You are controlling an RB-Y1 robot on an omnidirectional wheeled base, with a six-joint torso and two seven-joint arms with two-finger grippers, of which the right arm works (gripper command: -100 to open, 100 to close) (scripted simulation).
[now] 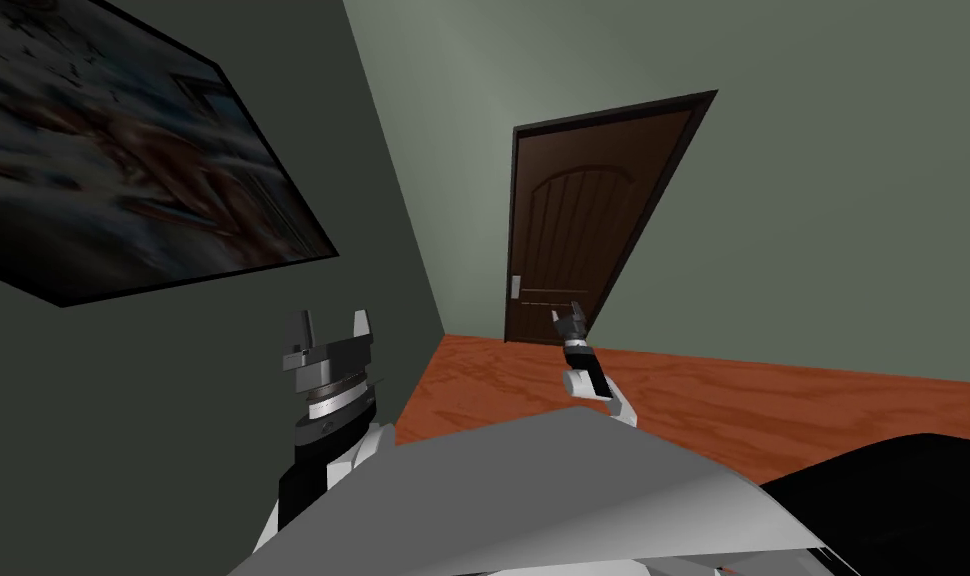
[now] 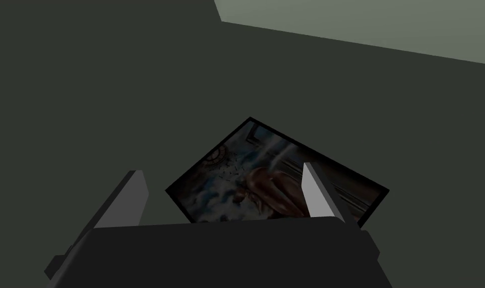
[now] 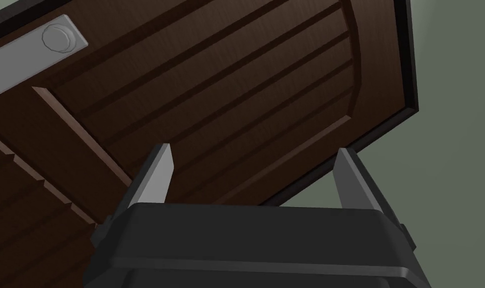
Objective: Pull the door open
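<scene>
A dark brown panelled door [image 1: 573, 230] stands shut in a black frame in the far wall. Its grey handle plate [image 1: 515, 287] sits at the door's left edge. In the right wrist view the door [image 3: 226, 100] is ahead, with the grey plate and its round knob [image 3: 56, 38] off to one side of the fingers. My right gripper [image 1: 569, 317] is stretched forward toward the door's lower part, open, with nothing between its fingers [image 3: 159, 172]. My left gripper [image 1: 330, 330] is held up beside the left wall, open and empty [image 2: 224, 192].
A dark grey wall with a large framed picture [image 1: 123, 150] runs close along my left. The reddish wooden floor [image 1: 733, 400] lies between me and the door. A black area [image 1: 903, 490] shows at the lower right.
</scene>
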